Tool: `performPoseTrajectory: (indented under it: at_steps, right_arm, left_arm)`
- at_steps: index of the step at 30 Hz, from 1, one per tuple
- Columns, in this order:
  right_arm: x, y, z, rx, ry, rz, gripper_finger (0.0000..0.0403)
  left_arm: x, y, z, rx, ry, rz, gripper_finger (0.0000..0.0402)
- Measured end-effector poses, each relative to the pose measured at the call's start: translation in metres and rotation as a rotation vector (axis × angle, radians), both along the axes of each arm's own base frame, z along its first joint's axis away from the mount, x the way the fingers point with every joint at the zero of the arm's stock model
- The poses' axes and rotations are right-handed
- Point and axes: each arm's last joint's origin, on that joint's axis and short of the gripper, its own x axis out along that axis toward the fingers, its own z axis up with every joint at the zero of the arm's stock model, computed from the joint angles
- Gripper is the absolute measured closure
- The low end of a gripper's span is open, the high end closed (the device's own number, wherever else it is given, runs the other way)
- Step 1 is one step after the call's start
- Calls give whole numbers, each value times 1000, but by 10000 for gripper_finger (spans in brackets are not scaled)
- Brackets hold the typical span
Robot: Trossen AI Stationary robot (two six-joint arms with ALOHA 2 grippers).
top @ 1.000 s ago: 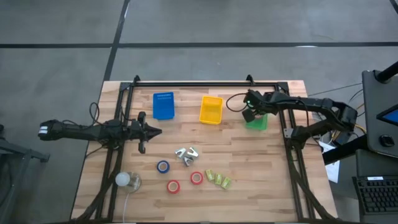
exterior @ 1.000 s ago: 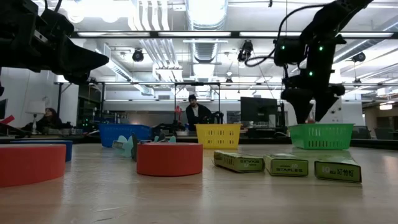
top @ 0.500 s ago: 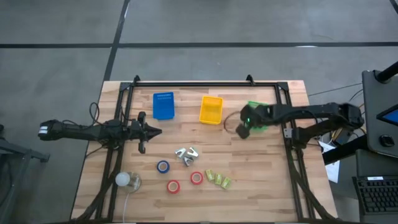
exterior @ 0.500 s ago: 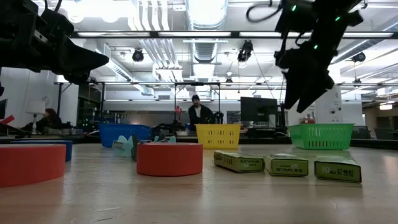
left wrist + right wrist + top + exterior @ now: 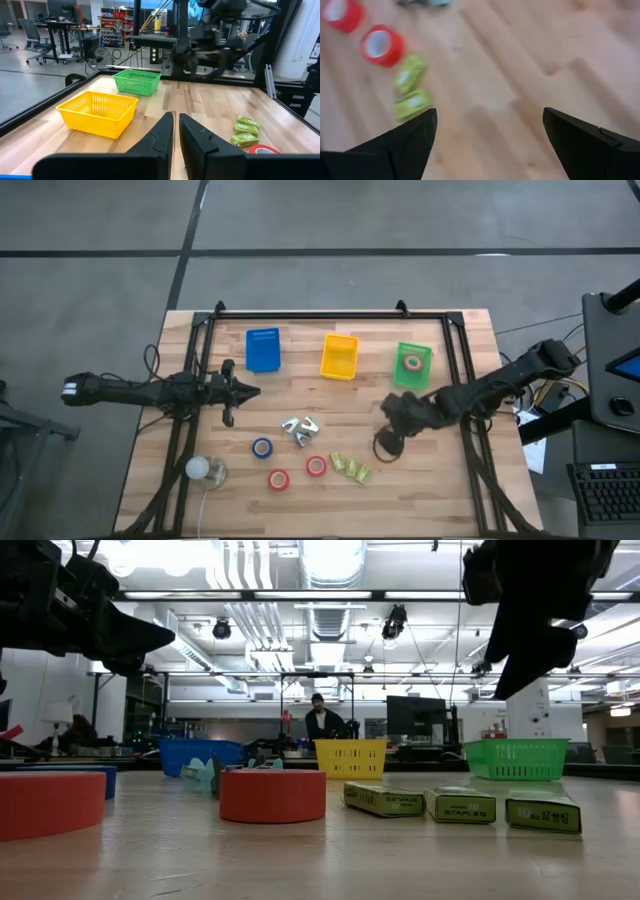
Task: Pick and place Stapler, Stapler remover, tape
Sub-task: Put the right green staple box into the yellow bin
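Note:
One blue tape roll (image 5: pixel 262 448) and two red rolls (image 5: pixel 279 479) (image 5: pixel 316 466) lie flat on the table's near half. Another roll (image 5: pixel 412 363) lies in the green bin (image 5: pixel 398 370). Small metal staple removers (image 5: pixel 300 428) sit in a cluster beside them, and green staple boxes (image 5: pixel 351 468) lie in a row. My right gripper (image 5: pixel 487 145) is open and empty above bare wood right of the boxes (image 5: pixel 411 89), with a red roll (image 5: pixel 382 45) beyond. My left gripper (image 5: pixel 175 135) is shut and hovers at the table's left side.
A blue bin (image 5: pixel 262 350) and a yellow bin (image 5: pixel 339 356) stand along the far side, left of the green one. A white ball-like thing (image 5: pixel 197 469) sits near the left near corner. Frame rails (image 5: pixel 468 450) run along both sides. People show in the room beyond.
My right gripper has swung from above the green bin toward the table's near edge and somewhat left, coming over the wood beside the staple boxes. A tape roll now shows in the green bin where the gripper stood before.

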Motion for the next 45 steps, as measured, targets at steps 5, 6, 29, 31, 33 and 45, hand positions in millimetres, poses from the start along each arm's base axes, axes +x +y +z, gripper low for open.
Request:
performPoseTrajectory:
  at_steps: [5, 6, 29, 31, 33, 45]
  right_arm:
    - [13, 30, -9, 7, -16, 89, 44]
    - [15, 35, -12, 5, -2, 93, 44]
    - [79, 94, -52, -35, 280, 154, 44]
    - [80, 95, -53, -26, 293, 156, 44]
    - [81, 96, -57, -26, 316, 158, 44]
    - [87, 103, -77, -18, 362, 173, 46]
  left_arm:
    - [0, 0, 0, 0, 1, 0, 367]
    - [0, 0, 0, 0, 2, 0, 367]
    - [0, 0, -1, 0, 14, 0, 367]
    - [0, 0, -1, 1, 15, 0, 367]
    - [0, 0, -1, 1, 15, 0, 367]
    - [0, 0, -3, 1, 27, 0, 367]
